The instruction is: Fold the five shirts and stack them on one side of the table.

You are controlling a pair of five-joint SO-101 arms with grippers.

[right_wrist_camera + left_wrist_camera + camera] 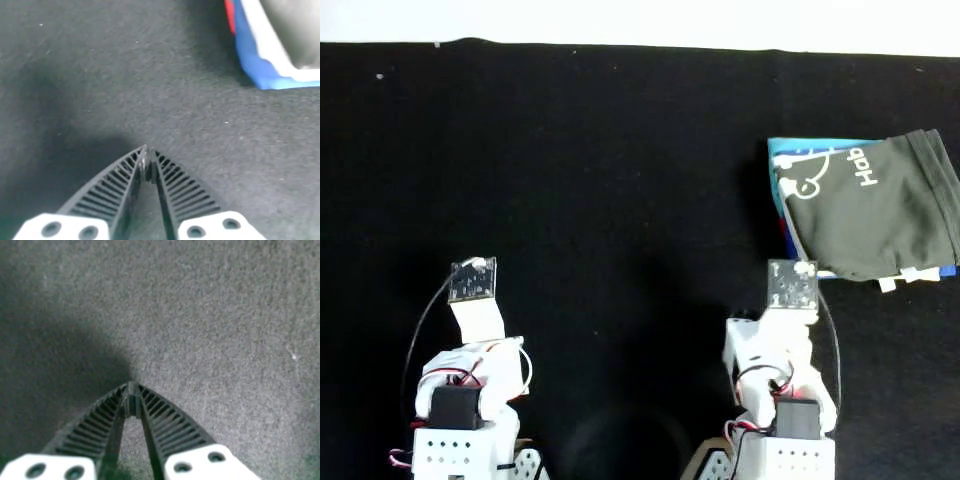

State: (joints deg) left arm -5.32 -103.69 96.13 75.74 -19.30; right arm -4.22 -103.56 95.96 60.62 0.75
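Observation:
A stack of folded shirts (pixel 865 215) lies at the right side of the black table, with a dark olive shirt (pixel 880 210) on top and blue, red and white layers under it. A corner of that stack (pixel 270 45) appears in the right wrist view. My right gripper (pixel 146 162) is shut with nothing in it, over bare cloth just in front of the stack. My left gripper (pixel 131 395) is shut and empty too, low over the table at the front left. In the high view both arms sit folded back: left arm (pixel 470 340), right arm (pixel 785 350).
The black tablecloth (pixel 620 180) covers the whole table, open across the middle and left. A white wall strip (pixel 640 20) runs along the far edge.

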